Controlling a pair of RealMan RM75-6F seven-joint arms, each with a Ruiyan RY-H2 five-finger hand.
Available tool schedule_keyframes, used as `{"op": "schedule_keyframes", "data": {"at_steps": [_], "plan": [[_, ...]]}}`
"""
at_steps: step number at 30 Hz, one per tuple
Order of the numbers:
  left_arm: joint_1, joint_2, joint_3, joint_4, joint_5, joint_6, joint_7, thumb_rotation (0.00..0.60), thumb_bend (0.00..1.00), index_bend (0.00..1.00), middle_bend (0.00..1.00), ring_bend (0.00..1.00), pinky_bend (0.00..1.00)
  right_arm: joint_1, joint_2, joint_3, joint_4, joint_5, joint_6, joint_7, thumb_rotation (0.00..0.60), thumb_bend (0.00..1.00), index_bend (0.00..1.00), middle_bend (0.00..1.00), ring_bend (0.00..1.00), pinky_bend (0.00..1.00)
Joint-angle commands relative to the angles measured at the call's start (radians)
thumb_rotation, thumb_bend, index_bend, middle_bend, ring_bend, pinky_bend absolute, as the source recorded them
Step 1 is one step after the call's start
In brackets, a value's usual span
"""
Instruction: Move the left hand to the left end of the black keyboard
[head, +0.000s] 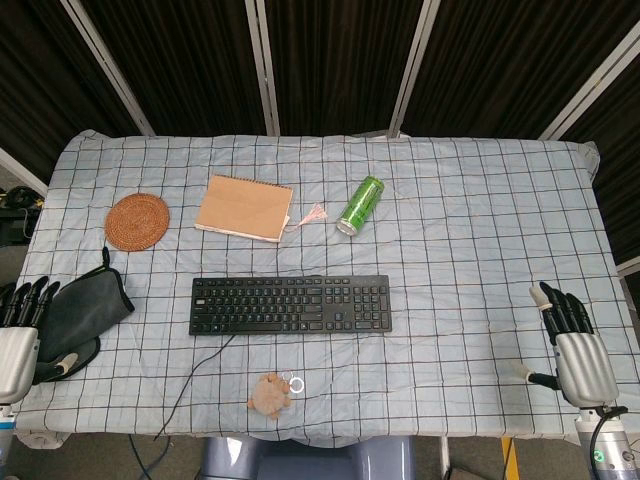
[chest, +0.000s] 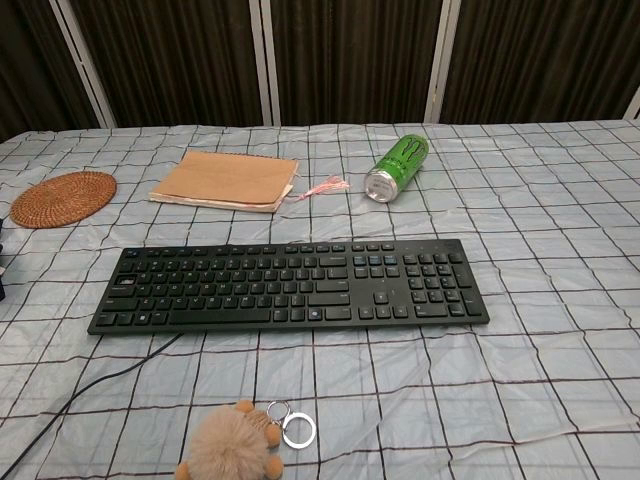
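Black keyboard (head: 290, 304) lies flat at table centre, long axis left-right, cable running off near-left edge toward the table front. Left hand (head: 20, 340) sits at near-left table edge, well apart from keyboard's left end; fingers extended, slightly apart, holding nothing. Dark grey pouch (head: 80, 315) lies just beside it, btwn hand and keyboard; touching or not, can't tell. Right hand (head: 575, 345) at near-right edge, fingers straight, thumb out to the side, empty. Neither hand shows in chest view.

Far side of table (head: 480, 200), w/ checked blue cloth: round woven coaster (head: 137, 221) far left, brown notebook (head: 244, 207) w/ pink tassel (head: 311, 214) at its right, green can (head: 360, 205) on its side right of that. Near edge, in front of keyboard: furry keychain toy (head: 270, 393) w/ metal ring (chest: 298, 430).
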Motion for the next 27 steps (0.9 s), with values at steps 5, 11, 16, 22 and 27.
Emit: {"op": "schedule_keyframes", "data": {"at_steps": [5, 11, 16, 22, 27], "plan": [[0.001, 0.000, -0.003, -0.002, 0.000, -0.002, 0.005, 0.600, 0.06, 0.00, 0.00, 0.00, 0.00, 0.001, 0.001, 0.000, -0.002, 0.002, -0.003, -0.001, 0.600, 0.05, 0.00, 0.00, 0.00, 0.00], [-0.002, 0.002, -0.006, -0.007, -0.002, -0.013, 0.006, 0.600, 0.06, 0.00, 0.00, 0.00, 0.00, 0.001, 0.001, 0.001, -0.006, 0.010, -0.007, -0.002, 0.600, 0.05, 0.00, 0.00, 0.00, 0.00], [-0.012, 0.003, -0.012, -0.015, -0.007, -0.031, 0.017, 0.600, 0.08, 0.00, 0.00, 0.00, 0.00, 0.002, 0.001, 0.003, -0.011, 0.020, -0.015, -0.003, 0.600, 0.05, 0.00, 0.00, 0.00, 0.00], [-0.036, 0.012, -0.035, -0.057, -0.042, -0.064, 0.059, 0.600, 0.29, 0.00, 0.36, 0.24, 0.24, 0.002, 0.004, 0.001, -0.016, 0.027, -0.023, 0.000, 0.600, 0.05, 0.00, 0.00, 0.00, 0.00], [-0.109, 0.033, -0.067, -0.130, -0.151, -0.193, 0.150, 0.600, 0.48, 0.00, 0.80, 0.64, 0.49, 0.002, 0.009, 0.001, -0.024, 0.033, -0.028, 0.009, 0.600, 0.05, 0.01, 0.00, 0.00, 0.00]]}}
